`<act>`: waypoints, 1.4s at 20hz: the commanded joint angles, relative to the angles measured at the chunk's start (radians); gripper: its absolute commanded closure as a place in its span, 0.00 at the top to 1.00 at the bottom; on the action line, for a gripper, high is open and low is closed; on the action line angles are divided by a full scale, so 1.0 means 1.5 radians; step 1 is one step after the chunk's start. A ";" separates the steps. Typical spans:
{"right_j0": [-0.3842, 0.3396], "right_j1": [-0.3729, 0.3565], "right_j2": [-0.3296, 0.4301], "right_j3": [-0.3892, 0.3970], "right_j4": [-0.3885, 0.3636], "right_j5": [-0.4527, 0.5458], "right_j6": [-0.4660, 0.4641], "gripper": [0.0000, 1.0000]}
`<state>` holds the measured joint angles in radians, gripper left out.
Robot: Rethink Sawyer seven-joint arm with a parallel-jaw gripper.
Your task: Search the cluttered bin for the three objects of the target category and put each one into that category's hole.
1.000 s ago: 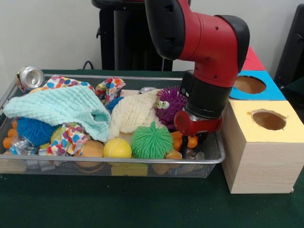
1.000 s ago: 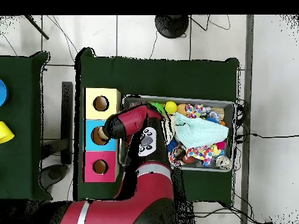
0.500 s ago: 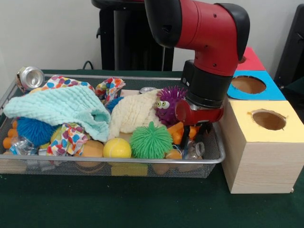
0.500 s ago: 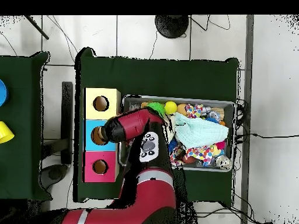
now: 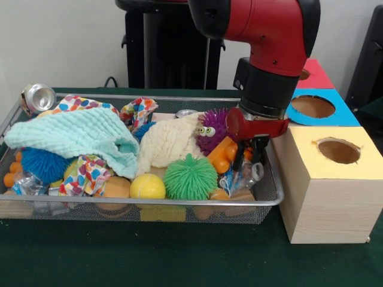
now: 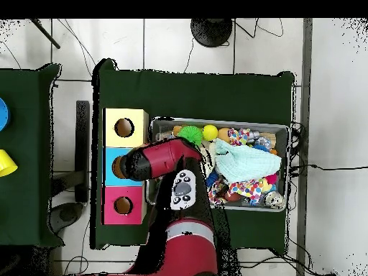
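As you scan from the left in the front view, you meet a crushed silver can (image 5: 37, 96) propped on the wire bin's (image 5: 149, 204) far corner, then a mint cloth (image 5: 75, 136) draped over a blue spiky ball (image 5: 43, 164) and a spotted cloth (image 5: 87, 173). Next along the bin's near edge you have a yellow ball (image 5: 147, 186) and a green spiky ball (image 5: 190, 177), with a cream cloth (image 5: 169, 142) and a purple spiky ball with eyes (image 5: 214, 129) behind them. Orange toy pieces (image 5: 221, 156) and a clear crumpled plastic bottle lie at the right end. Your pincer (image 5: 256, 154) reaches down to that bottle; its fingers are apart. To the right, on the green bench (image 5: 179, 257), stand the yellow-topped box (image 5: 329, 182), the blue box (image 5: 316, 108) and the red box (image 5: 316, 76), each with a round hole.
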<state>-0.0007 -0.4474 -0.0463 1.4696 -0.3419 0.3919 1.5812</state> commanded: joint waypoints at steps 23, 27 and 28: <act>0.013 -0.123 0.010 0.071 0.115 0.215 0.090 0.00; 0.012 -0.148 0.009 0.082 0.125 0.214 0.088 0.00; 0.013 -0.159 0.006 0.089 0.128 0.215 0.089 0.00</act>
<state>0.0454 -0.6389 -0.0721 1.5011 -0.1913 0.6166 1.5812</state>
